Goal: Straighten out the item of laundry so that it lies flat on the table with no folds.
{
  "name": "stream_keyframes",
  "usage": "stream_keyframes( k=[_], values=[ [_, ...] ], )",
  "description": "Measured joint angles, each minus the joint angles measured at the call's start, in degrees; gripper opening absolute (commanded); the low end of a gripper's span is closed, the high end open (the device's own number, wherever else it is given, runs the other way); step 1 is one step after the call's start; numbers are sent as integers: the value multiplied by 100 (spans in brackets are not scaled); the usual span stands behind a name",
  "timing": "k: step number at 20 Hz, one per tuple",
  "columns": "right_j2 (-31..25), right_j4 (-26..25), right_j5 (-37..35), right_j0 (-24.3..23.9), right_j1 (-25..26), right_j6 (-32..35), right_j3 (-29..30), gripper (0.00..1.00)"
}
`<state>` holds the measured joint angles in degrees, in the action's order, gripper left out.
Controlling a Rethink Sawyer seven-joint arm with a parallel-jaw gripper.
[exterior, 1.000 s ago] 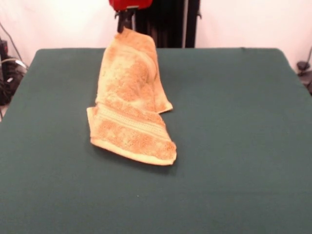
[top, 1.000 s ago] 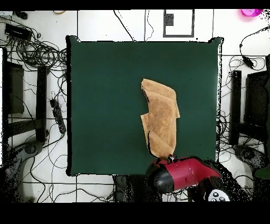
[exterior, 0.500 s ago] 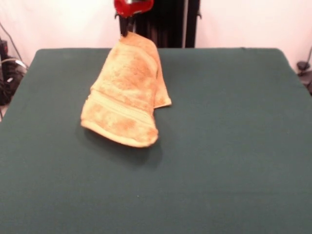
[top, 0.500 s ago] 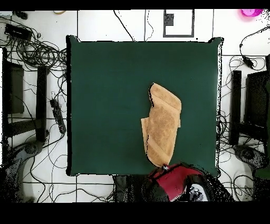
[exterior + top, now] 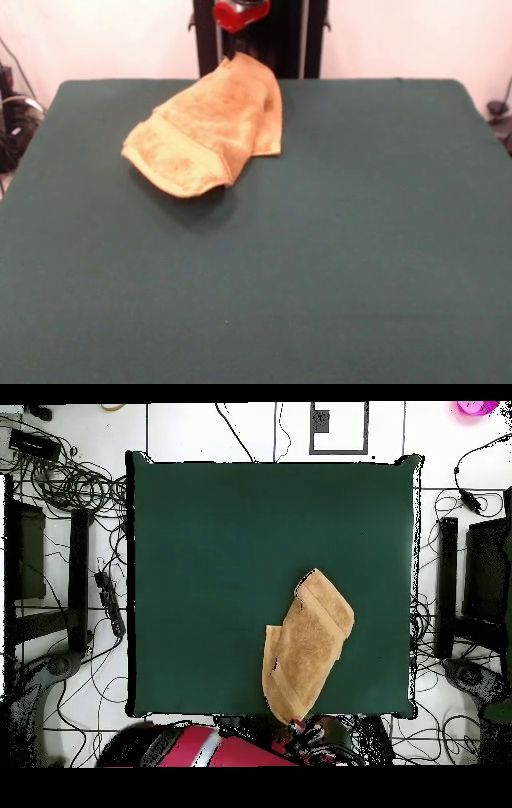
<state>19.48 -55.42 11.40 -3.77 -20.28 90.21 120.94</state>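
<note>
One corner of the towel (image 5: 204, 128) hangs pinched in the gripper (image 5: 230, 54) at the table's (image 5: 360, 240) robot-side edge, folded mid-drag, so spreading it likely needs a release and regrasp.

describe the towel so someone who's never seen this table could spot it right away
Start from the big dark green table and look toward its far side in the front view, by the robot's black pedestal. There lies the orange-tan terry towel, doubled over in folds, one end raised at the gripper. It is the only thing on the green cover.
</note>
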Motion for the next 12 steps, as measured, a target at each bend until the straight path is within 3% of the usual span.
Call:
stream_keyframes(
  k=[5,12],
  values=[
    [644,824,1386,304,1071,0,-27,0],
    [910,1262,1978,236,1561,0,-193,0]
  ],
)
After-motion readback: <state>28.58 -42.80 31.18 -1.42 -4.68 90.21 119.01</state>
